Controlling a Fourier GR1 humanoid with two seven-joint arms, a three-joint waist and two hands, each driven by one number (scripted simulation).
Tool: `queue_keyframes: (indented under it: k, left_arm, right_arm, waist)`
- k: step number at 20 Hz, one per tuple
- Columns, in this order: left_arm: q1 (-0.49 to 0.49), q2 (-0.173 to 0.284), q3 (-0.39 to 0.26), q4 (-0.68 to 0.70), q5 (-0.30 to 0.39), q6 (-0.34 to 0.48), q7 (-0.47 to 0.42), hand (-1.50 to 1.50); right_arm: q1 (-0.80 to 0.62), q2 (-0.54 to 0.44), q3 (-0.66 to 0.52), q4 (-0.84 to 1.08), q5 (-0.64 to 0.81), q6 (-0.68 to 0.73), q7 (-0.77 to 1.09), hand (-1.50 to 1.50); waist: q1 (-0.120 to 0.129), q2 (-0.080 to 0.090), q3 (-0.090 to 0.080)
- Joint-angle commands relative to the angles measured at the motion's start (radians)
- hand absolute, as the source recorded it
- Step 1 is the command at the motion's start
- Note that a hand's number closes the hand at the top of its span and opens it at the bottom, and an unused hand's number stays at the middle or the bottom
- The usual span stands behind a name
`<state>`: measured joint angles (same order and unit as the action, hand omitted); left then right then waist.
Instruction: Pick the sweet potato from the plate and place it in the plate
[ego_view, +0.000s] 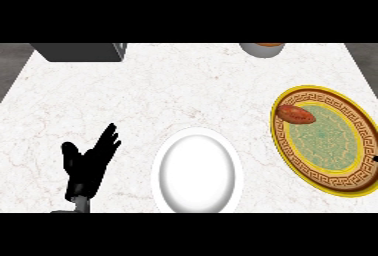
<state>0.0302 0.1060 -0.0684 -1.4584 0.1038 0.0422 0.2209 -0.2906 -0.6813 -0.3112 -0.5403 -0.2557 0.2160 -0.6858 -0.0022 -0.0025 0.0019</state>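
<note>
The sweet potato (296, 114) lay on the upper left part of the gold-rimmed ornate plate (359, 117) at the right of the marble bench (184, 85). The plain white plate (196, 172) stood near the front middle, well apart from it, with nothing on it. The left hand (88, 162) showed at the lower left, fingers (111, 137) straight and spread upward, holding nothing, resting rather than reaching.

With two plates and the potato on one, the scene fitted either a potato waiting to be lifted from the patterned plate or one already set there from the white one; the view alone did not settle which.

The right hand was hardly in view: only a small dark speck at the right edge beside the ornate plate might have belonged to it, and its fingers could not be told. A dark grey box (80, 52) at the top left and a pale bowl (262, 49) at the top were both cut off.
</note>
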Motion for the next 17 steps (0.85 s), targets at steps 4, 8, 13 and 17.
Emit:
queue_keyframes:
  k: [4, 8, 13, 17]
  left_arm:
    - [0.006, -0.013, -0.005, -0.021, -0.008, 0.003, 0.032, 0.0]
    - [0.022, -0.007, 0.01, -0.014, 0.006, -0.016, 0.024, 0.0]
    - [-0.006, -0.037, 0.013, 0.027, -0.029, 0.014, 0.004, 0.0]
    - [0.023, -0.04, -0.011, -0.094, -0.033, 0.024, 0.089, 0.0]
  right_arm:
    - [0.173, -0.071, -0.003, 0.014, 0.037, 0.146, -0.151, -1.5]
    - [0.349, -0.043, 0.002, -0.139, 0.04, 0.128, -0.199, -1.5]
    - [0.413, -0.012, 0.002, -0.28, 0.059, 0.064, -0.102, -1.5]
    - [0.512, 0.041, -0.011, -0.367, 0.055, 0.045, -0.136, -1.5]
  waist:
    - [0.002, 0.003, -0.001]
    - [-0.006, 0.001, -0.002]
    - [-0.004, 0.001, -0.003]
    - [-0.004, 0.001, -0.003]
